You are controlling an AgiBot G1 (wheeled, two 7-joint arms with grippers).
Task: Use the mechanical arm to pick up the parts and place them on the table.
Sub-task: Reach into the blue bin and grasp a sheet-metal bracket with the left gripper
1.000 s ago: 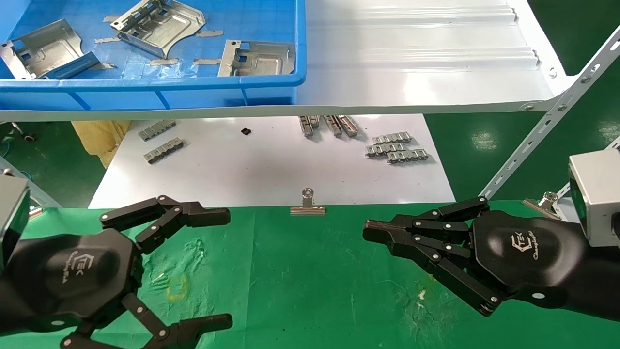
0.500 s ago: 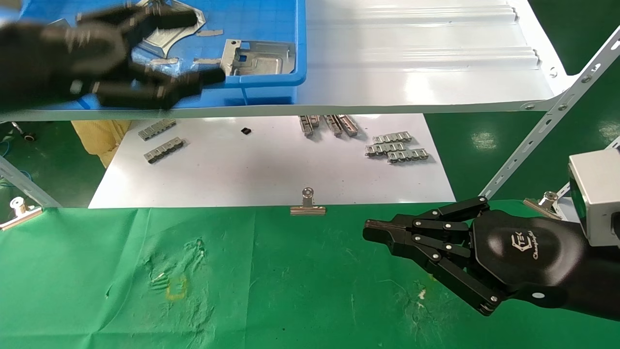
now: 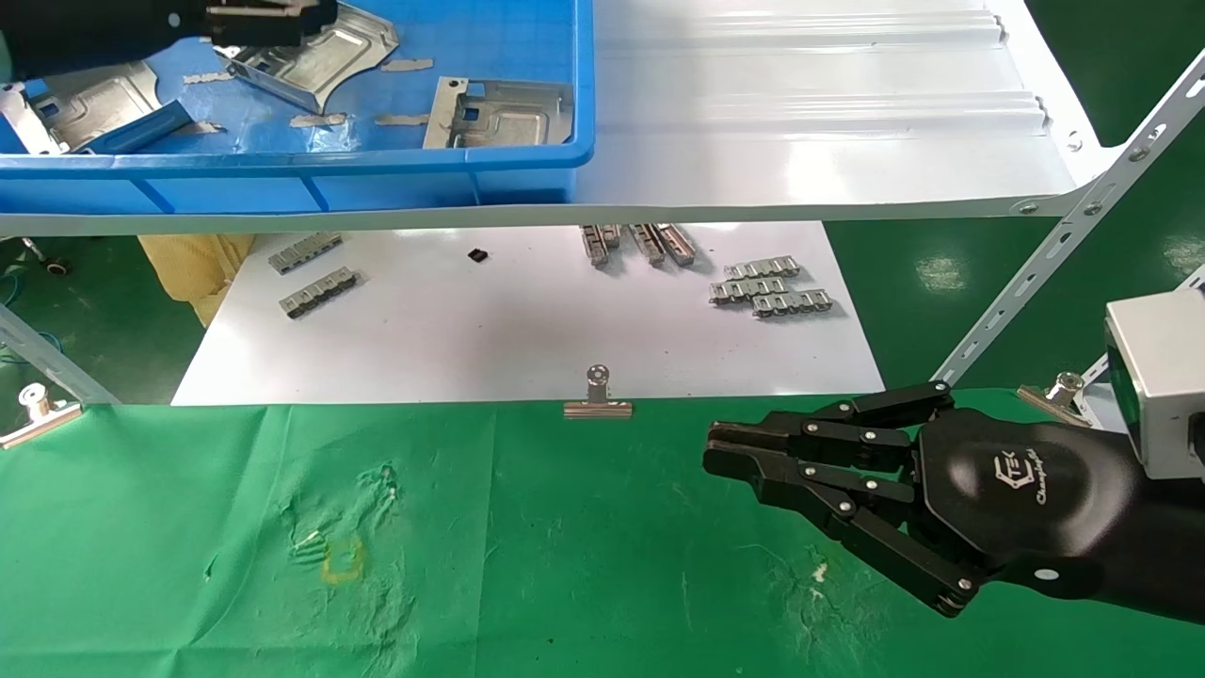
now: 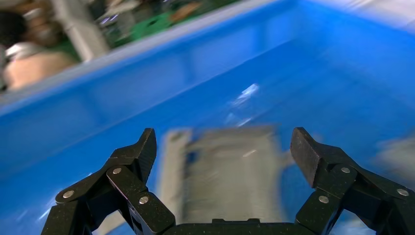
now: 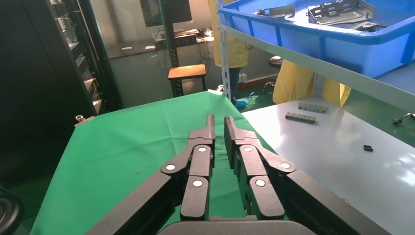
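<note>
Three silvery parts lie in the blue bin (image 3: 377,165) at the back left: one at the left (image 3: 94,99), one in the middle (image 3: 325,56), one at the right (image 3: 504,113). My left gripper (image 3: 282,19) is over the bin, above the middle part and partly covering it. In the left wrist view this gripper (image 4: 225,147) is open, with a blurred part (image 4: 230,176) below and between its fingers, not gripped. My right gripper (image 3: 720,447) hovers over the green table (image 3: 565,565) at the right. Its fingers are almost together and empty, as the right wrist view (image 5: 219,120) shows.
The bin stands on a glossy white ribbed sheet (image 3: 800,113). Below it, a matte white board (image 3: 527,330) carries small toothed strips (image 3: 767,287). A binder clip (image 3: 598,395) sits on the table's far edge. A slanted perforated metal bar (image 3: 1064,235) runs at the right.
My left gripper has risen from the near left of the green table up and back to the blue bin, staying open. The right gripper's fingertips have parted by a thin gap.
</note>
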